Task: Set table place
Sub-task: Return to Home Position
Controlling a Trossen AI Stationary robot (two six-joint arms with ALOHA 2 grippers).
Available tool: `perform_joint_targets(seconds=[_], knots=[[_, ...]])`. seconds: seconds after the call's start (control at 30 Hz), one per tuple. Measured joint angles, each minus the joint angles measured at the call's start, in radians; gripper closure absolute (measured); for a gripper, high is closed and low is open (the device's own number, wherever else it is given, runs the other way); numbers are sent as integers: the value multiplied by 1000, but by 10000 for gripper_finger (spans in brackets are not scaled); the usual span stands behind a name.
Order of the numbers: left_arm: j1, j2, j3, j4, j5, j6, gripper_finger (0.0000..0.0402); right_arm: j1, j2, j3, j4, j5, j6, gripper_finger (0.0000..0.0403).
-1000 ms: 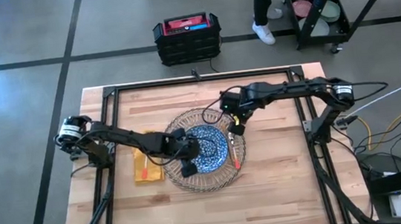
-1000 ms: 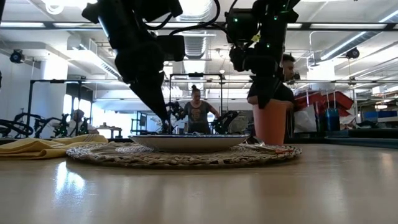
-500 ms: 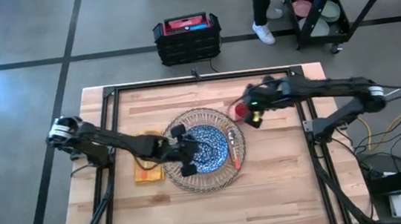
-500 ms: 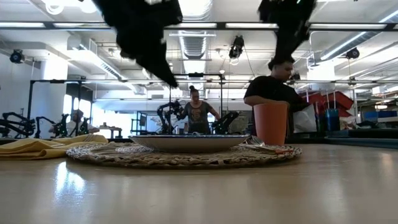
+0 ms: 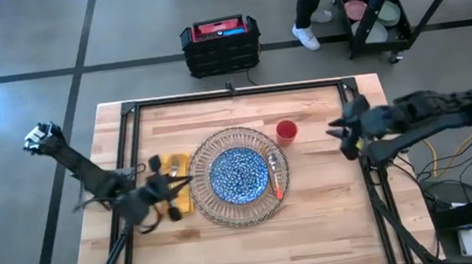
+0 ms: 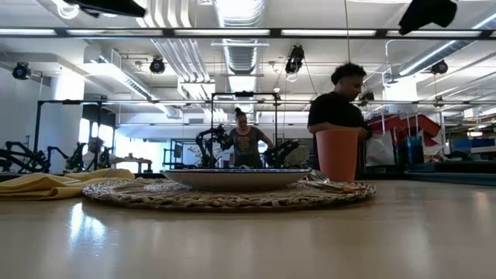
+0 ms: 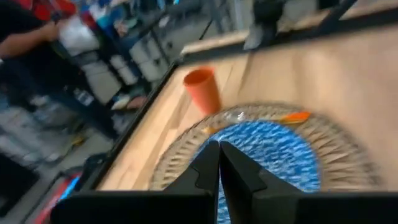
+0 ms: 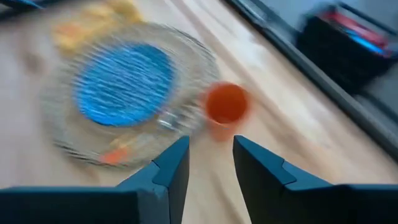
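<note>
1. Over the left part of the table [image 5: 333, 218], the left gripper [image 5: 171, 202] hangs about above the yellow napkin [image 5: 184, 171]. Its left wrist view shows the 2 fingers pressed together with nothing between them.
2. At the table's right edge, the right gripper [image 5: 342, 134] sits well apart from the setting. Its fingers are spread and empty in the right wrist view.
3. The place lies mid-table: the clear ribbed charger [image 5: 243, 219] carries the blue-patterned plate [image 5: 238, 171]. The orange-handled cutlery [image 5: 275, 180] lies on the charger's right side, just beside the plate.
4. The napkin touches or slightly tucks under the charger's left rim; which one is hard to tell. The red cup [image 5: 286, 130] stands upright just beyond the charger's upper right rim.
5. Judged from this layout, the setting looks finished, and the step in hand is parking both arms, not handling anything.
6. The next move calls for each arm to fold toward its own base. The left one should rise clear of the napkin so nothing is dragged. The right one has open table around it and little to avoid.
</note>
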Motion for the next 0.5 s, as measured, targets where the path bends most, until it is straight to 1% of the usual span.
perform_joint_targets(seconds=[0.07, 0.17, 0.27, 0.33, 0.4, 0.5], knots=[[-79, -74, -70, 38, -33, -31, 402, 70, -64, -69, 101, -1, 14, 297], [-141, -150, -172, 140, -39, -30, 402, 169, -156, -202, 306, 33, -27, 304], [-143, -202, -269, 221, -35, -30, 402, 241, -221, -334, 497, 105, -110, 310], [-139, -228, -333, 276, -35, -31, 402, 268, -251, -411, 580, 132, -149, 314], [-136, -251, -389, 353, -30, -16, 402, 279, -264, -479, 679, 139, -173, 317], [-135, -289, -454, 477, 3, 57, 402, 282, -264, -575, 846, 133, -211, 322]])
